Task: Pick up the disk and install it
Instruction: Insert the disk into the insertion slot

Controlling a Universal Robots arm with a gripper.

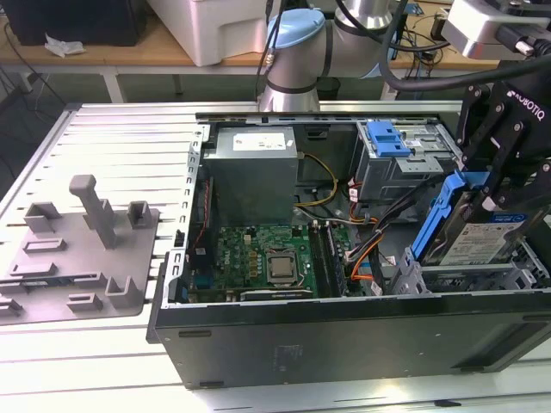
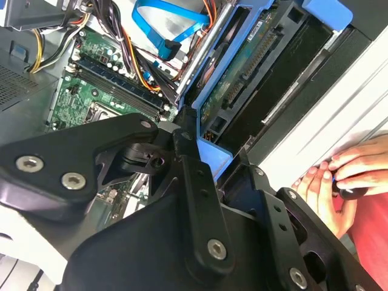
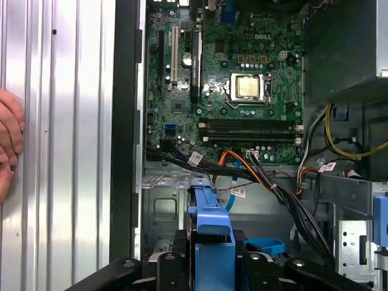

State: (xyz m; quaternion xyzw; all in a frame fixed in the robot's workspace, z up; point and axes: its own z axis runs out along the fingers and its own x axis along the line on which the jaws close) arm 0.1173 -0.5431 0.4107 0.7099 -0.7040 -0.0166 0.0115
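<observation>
The gripper (image 1: 484, 200) is closed tight on the disk (image 1: 475, 244) and holds it by its top end. The disk is tilted, one end up. It sits over the drive slot at the corner of the computer case (image 1: 344, 344) on the exterior view's right. In the first wrist view the disk's blue frame (image 3: 211, 233) sits between the black fingers (image 3: 182, 262), and the green board (image 3: 242, 91) lies past it. A person's hand (image 3: 8, 142) is over the ribbed table (image 3: 66, 151), just beside the case.

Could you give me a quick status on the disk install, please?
Pincer shut on disk. Disk tilted over drive cage, not seated. Hand beside case.
</observation>
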